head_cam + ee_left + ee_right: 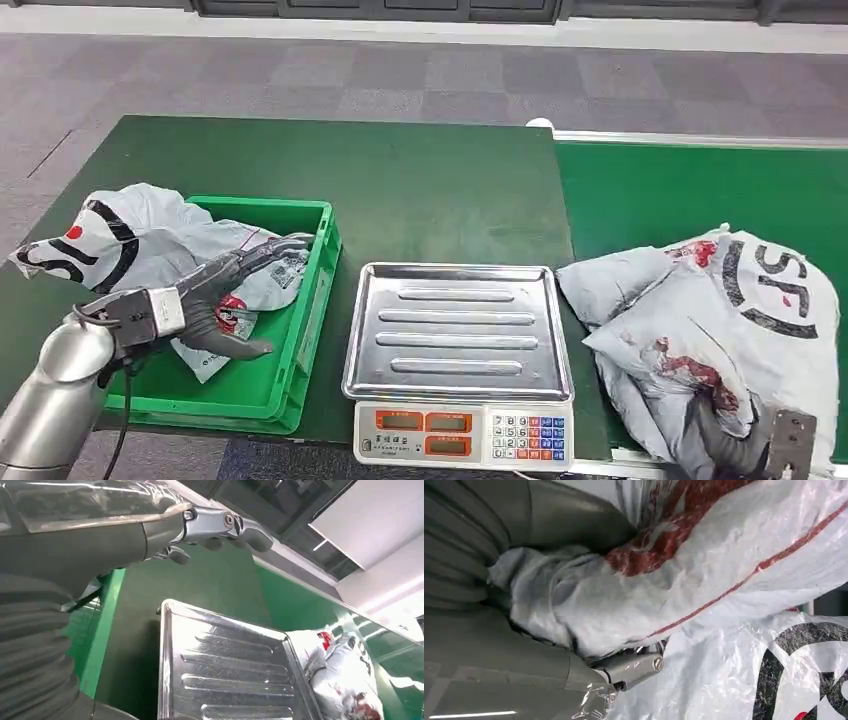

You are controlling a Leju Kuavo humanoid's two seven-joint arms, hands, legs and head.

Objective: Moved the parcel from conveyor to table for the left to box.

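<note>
Here the right hand (735, 440) grips the crumpled parcel (700, 330), seemingly lying crosswise.

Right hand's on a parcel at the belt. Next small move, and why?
Probably lift the grey parcel and carry it left onto the scale tray. The right hand already grips its near edge, the parcel lies on the conveyor, the tray is bare, and the left hand hovers over the green box.

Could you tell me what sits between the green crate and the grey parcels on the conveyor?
In the head view, a steel-trayed weighing scale sits between them.
</note>
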